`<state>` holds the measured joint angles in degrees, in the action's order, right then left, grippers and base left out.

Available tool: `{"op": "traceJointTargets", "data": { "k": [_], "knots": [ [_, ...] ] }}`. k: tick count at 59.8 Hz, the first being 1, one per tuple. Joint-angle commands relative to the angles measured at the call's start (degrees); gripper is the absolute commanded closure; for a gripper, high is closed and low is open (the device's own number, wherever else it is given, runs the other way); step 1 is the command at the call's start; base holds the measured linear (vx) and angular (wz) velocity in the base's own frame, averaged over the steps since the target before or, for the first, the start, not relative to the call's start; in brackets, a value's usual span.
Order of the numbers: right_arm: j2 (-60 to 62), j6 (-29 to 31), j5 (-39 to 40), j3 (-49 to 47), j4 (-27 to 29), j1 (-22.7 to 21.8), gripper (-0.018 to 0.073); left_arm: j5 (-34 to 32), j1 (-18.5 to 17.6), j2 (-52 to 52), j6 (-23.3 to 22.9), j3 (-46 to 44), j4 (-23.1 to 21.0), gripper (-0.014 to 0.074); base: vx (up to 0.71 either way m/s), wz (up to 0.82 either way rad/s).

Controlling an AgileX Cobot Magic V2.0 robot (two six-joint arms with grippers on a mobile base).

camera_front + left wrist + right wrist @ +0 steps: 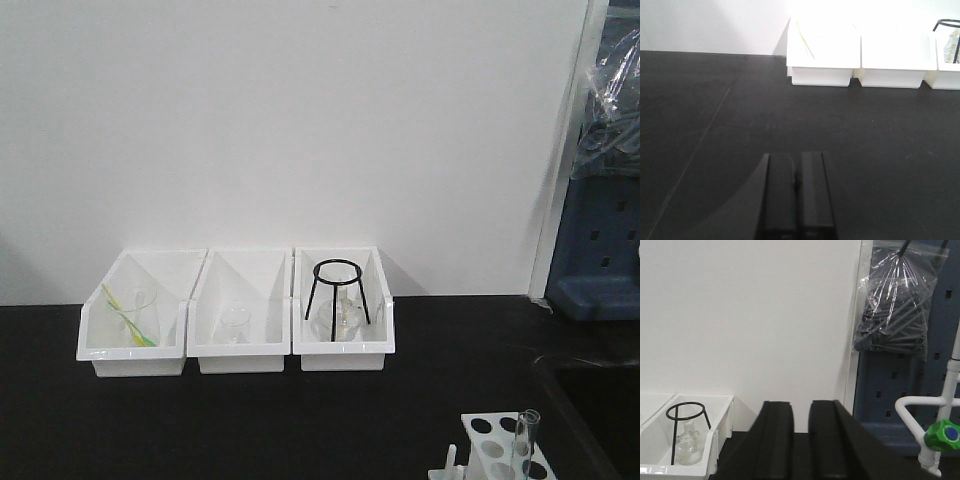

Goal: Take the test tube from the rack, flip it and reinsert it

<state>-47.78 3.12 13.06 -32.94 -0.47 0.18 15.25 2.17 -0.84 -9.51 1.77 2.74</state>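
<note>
- Your left gripper (796, 161) had its fingers pressed together with nothing between them, low over the black table (715, 125).
- Your right gripper (801, 410) showed a narrow gap between its fingers, and nothing was in it.
- The tube (524, 440) stood upright, mouth up, in a hole of the rack (496, 438) at the table's front right.
- Three bins (240, 352) sat along the wall, well apart from the rack.

Left end effector (797, 159): matte black, flat rectangular fingers (781, 195). Right end effector (801, 407): same, ridged.
</note>
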Motion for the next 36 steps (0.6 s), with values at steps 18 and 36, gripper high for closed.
{"op": "traceJointTargets", "data": {
  "k": [18,36],
  "knots": [
    [-0.24,-3.53,5.84,-1.62,-0.08,-0.14,-0.0095,-4.76,-0.43,-0.06,-0.01,0.11,-0.26,0.0603,0.00,0.00],
    [-10.88,-20.81,29.45,16.25,-21.92,-0.09,0.0010,-4.76,-0.43,-0.06,-0.01,0.11,-0.26,0.0603,0.00,0.00]
  ]
}}
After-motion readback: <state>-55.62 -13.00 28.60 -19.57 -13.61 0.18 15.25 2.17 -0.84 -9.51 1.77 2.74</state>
